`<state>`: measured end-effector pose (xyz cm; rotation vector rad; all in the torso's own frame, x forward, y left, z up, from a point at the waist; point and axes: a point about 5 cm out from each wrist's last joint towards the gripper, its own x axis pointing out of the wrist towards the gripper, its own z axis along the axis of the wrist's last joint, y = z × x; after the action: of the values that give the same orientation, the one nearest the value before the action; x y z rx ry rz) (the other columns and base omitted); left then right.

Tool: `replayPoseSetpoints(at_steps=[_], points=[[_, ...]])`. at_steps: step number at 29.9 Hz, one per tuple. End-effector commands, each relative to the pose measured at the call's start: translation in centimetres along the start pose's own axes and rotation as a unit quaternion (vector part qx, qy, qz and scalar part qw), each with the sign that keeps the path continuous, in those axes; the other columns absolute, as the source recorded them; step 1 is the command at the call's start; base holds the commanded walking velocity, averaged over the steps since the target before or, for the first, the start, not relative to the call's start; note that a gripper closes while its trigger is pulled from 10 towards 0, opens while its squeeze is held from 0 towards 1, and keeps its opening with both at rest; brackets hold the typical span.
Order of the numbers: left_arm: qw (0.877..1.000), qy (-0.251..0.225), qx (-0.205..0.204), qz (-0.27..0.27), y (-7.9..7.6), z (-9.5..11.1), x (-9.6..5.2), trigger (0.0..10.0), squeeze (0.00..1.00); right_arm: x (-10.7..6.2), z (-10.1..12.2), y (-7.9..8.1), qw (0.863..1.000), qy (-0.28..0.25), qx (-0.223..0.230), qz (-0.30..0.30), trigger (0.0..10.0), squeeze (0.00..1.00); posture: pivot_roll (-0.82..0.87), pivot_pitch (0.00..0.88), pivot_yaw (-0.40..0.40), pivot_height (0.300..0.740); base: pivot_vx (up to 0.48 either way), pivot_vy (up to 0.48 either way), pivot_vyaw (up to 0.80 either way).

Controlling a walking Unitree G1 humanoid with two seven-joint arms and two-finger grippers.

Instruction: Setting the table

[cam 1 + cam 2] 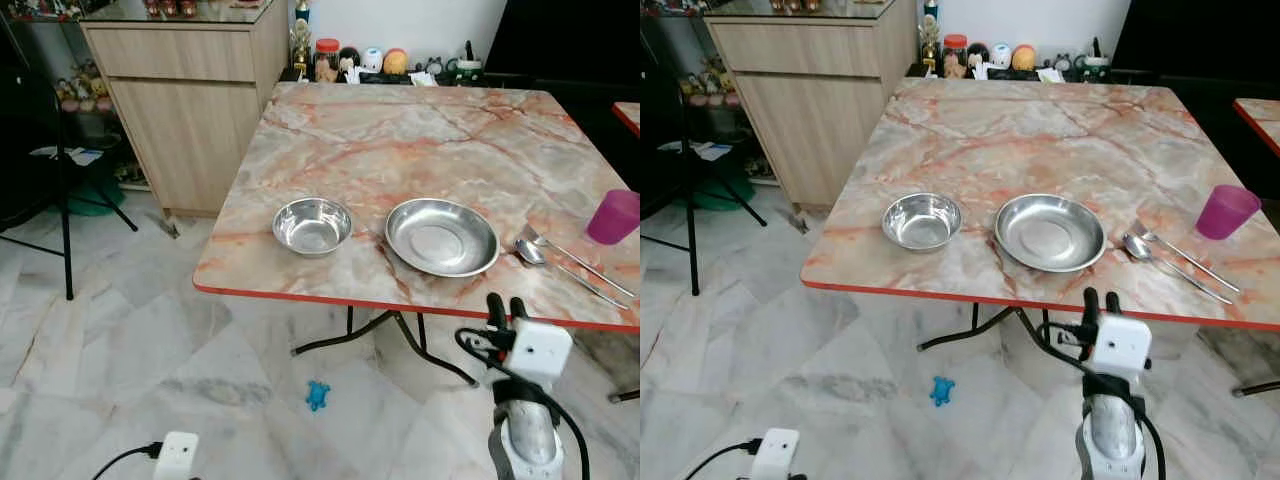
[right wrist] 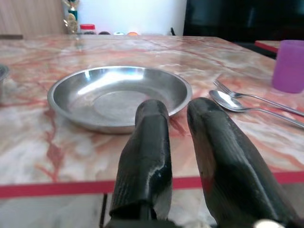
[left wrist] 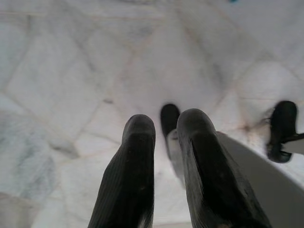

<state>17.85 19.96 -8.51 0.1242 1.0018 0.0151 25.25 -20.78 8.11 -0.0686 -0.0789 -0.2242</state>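
Note:
On the marble table [image 1: 400, 130] with a red edge, near its front, stand a steel bowl [image 1: 312, 224] and a wide steel plate [image 1: 442, 236]. To the right of the plate lie a spoon [image 1: 530, 252] and a fork [image 1: 575, 255], with a purple cup [image 1: 612, 216] beyond them. My right gripper [image 1: 505, 310] is raised just above the table's front edge, in front of the plate [image 2: 118, 97], slightly open with nothing in it. My left gripper [image 3: 166, 128] hangs low, slightly open and pointing at the tiled floor [image 3: 71, 71].
A wooden cabinet [image 1: 190, 90] stands to the left of the table, with a black stand [image 1: 65, 200] farther left. Jars and figurines [image 1: 360, 60] line the far wall. A small blue toy [image 1: 318, 394] lies on the floor by the folding table legs [image 1: 400, 335].

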Motion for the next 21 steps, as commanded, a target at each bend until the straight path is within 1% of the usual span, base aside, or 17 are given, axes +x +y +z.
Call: replayPoseSetpoints(at_steps=[1,3,4,5,6,7,8,10,11,13,16,17,18,19,21], points=[[1.000,0.003,0.005,0.006,-0.4,0.1,0.1,10.0,0.00,1.2,0.1,-0.9,0.999,0.011,0.031,-0.029,10.0,0.00,0.02,0.006,-0.008,0.740,0.000,0.000,0.00],[1.000,0.003,0.005,0.006,-0.4,0.1,0.1,10.0,0.00,1.2,0.1,-0.9,0.999,0.011,0.031,-0.029,10.0,0.00,0.02,0.006,-0.008,0.740,0.000,0.000,0.00],[1.000,0.005,0.006,0.013,0.9,-0.2,-0.1,10.0,0.00,1.9,0.5,-0.9,0.998,0.009,0.052,-0.044,10.0,0.00,0.02,0.006,-0.005,0.740,0.000,0.000,0.00],[1.000,0.005,0.006,0.013,0.9,-0.2,-0.1,10.0,0.00,1.9,0.5,-0.9,0.998,0.009,0.052,-0.044,10.0,0.00,0.02,0.006,-0.005,0.740,0.000,0.000,0.00],[1.000,0.008,0.007,0.021,2.4,-0.7,-0.3,10.0,0.00,2.4,0.7,-0.8,0.998,0.009,0.054,-0.042,10.0,0.00,0.02,0.006,-0.003,0.740,0.000,0.000,0.00],[1.000,0.009,0.007,0.023,2.9,-0.8,-0.4,10.0,0.00,2.6,0.8,-0.7,0.998,0.008,0.055,-0.041,10.0,0.00,0.02,0.007,-0.004,0.740,0.000,0.000,0.00],[1.000,0.009,0.007,0.023,2.9,-0.8,-0.4,10.0,0.00,2.6,0.8,-0.7,0.998,0.008,0.055,-0.041,10.0,0.00,0.02,0.007,-0.004,0.740,0.000,0.000,0.00],[1.000,0.009,0.005,0.028,4.0,-0.8,-0.6,10.0,0.00,2.9,1.0,-0.4,0.997,0.003,0.063,-0.039,10.0,0.00,0.02,0.006,-0.004,0.740,0.000,0.000,0.00],[1.000,0.009,0.005,0.029,4.2,-0.8,-0.6,10.0,0.00,2.9,1.0,-0.3,0.997,0.002,0.063,-0.037,10.0,0.00,0.02,0.006,-0.004,0.740,0.000,0.000,0.00],[1.000,0.009,0.004,0.030,4.3,-0.8,-0.6,10.0,0.00,3.0,1.0,-0.3,0.997,0.002,0.064,-0.034,10.0,0.00,0.03,0.006,-0.005,0.740,0.000,0.000,0.00],[1.000,0.008,0.003,0.028,4.0,-0.6,-0.6,10.0,0.00,3.1,0.8,-0.1,0.997,0.011,0.075,-0.034,10.0,0.00,0.03,0.006,-0.005,0.740,0.000,0.000,0.00],[1.000,0.007,0.003,0.027,3.9,-0.6,-0.5,10.0,0.00,3.2,0.8,-0.1,0.996,0.012,0.082,-0.034,10.0,0.00,0.03,0.006,-0.005,0.740,0.000,0.000,-0.66],[1.000,0.007,0.003,0.023,3.2,-0.5,-0.4,10.0,0.00,3.2,0.8,-0.1,0.996,0.012,0.081,-0.033,10.0,0.00,0.02,0.003,-0.002,0.740,0.000,0.000,-0.79],[1.000,0.007,0.004,0.019,2.4,-0.4,-0.3,10.0,0.00,3.2,0.8,-0.1,0.996,0.012,0.080,-0.032,10.0,0.00,0.02,0.000,-0.001,0.740,0.000,0.000,0.00],[1.000,0.007,0.005,0.018,2.2,-0.4,-0.3,10.0,0.00,3.2,0.7,0.0,0.996,0.012,0.079,-0.031,10.0,0.00,0.02,0.000,-0.001,0.740,0.000,0.000,0.00]])
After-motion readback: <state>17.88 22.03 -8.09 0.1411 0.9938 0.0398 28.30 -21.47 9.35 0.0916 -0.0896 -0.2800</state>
